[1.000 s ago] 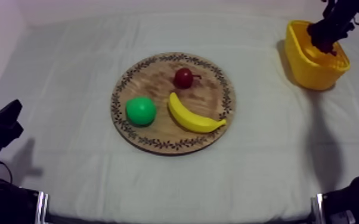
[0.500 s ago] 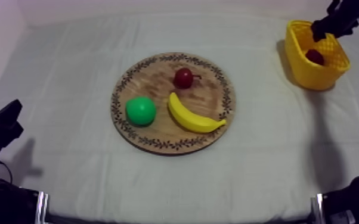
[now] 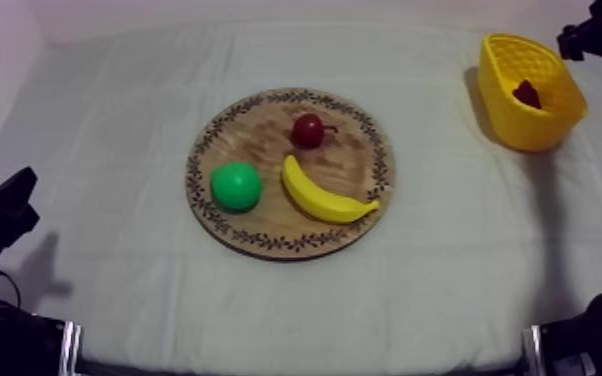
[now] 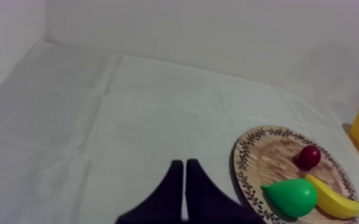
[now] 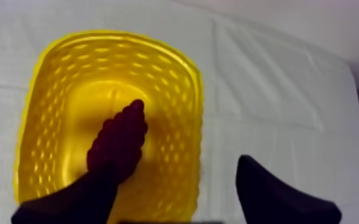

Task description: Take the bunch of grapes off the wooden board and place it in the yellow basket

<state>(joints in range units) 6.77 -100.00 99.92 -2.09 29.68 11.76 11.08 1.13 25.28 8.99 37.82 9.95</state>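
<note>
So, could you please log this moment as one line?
bunch of grapes in yellow basket | right gripper open over it | left gripper shut

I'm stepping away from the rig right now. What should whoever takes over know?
The left gripper is shut on nothing, at rest at the table's left, short of the wooden board.
The right gripper is open and empty, near the yellow basket.
The bunch of grapes lies inside the basket. The pear, banana and small red fruit are on the board.
Done: grapes placed. Left: probably only bringing the right arm home.
</note>
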